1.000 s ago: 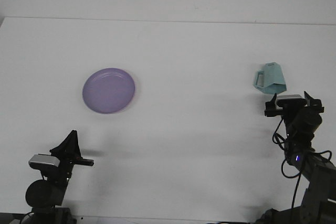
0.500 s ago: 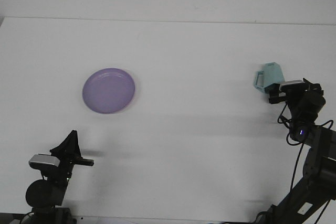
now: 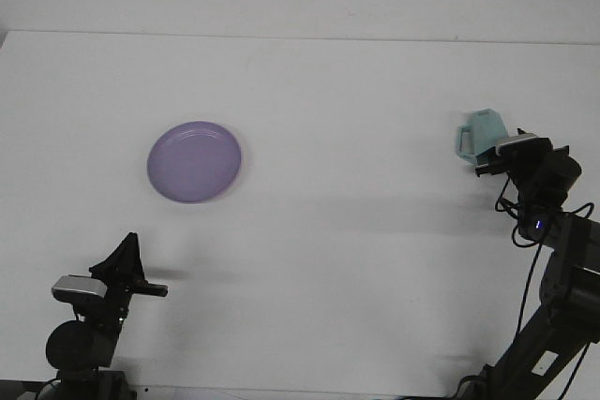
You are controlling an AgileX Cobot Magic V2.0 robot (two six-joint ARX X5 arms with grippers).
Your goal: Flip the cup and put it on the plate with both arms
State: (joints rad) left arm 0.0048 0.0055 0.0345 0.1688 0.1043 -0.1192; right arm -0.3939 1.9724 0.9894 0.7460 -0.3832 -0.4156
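A pale teal cup [image 3: 481,134] with a side handle lies on its side on the white table at the right. My right gripper [image 3: 497,158] sits right against the cup's near right side and covers part of it; whether it touches the cup is unclear. A purple plate [image 3: 194,161] lies flat at the left of the table, with nothing on it. My left gripper [image 3: 131,264] hovers low near the front left edge, well short of the plate.
The white table [image 3: 337,100] ends at a far edge near the top of the view. The right arm's black links and cables [image 3: 553,278] rise from the lower right corner.
My right arm has moved forward and down toward the cup, now overlapping its near right side. The cup looks slightly shifted. The left arm has stayed still.
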